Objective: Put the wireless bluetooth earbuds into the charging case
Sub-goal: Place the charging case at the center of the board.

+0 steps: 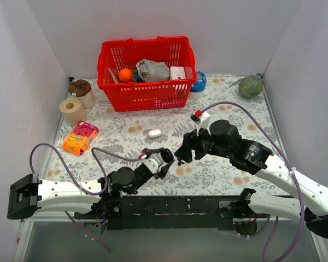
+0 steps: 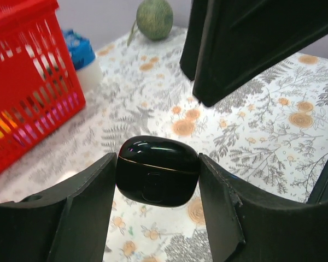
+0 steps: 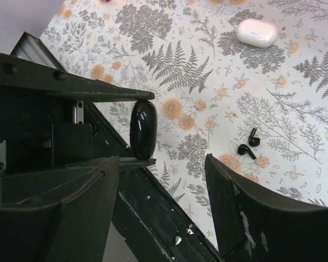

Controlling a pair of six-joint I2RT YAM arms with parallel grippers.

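The charging case (image 2: pixel 158 170), glossy black with its lid closed, hangs above the floral cloth, and my left gripper (image 2: pixel 158 183) is shut on its two sides. In the right wrist view the case (image 3: pixel 143 129) shows edge-on between those fingers. The two earbuds (image 3: pixel 249 144) lie side by side on the cloth, to the right of the case and apart from it. My right gripper (image 3: pixel 164 191) stands open with nothing between its fingers, just beside the held case. From above, the left gripper (image 1: pixel 165 158) and right gripper (image 1: pixel 183 154) nearly meet; the earbuds are visible there.
A white pill-shaped case (image 1: pixel 154 132) lies on the cloth beyond the grippers. A red basket (image 1: pixel 146 73) with several items stands at the back. A paper roll (image 1: pixel 72 110) and an orange packet (image 1: pixel 80 137) are at the left, and a green ball (image 1: pixel 251 86) at the back right.
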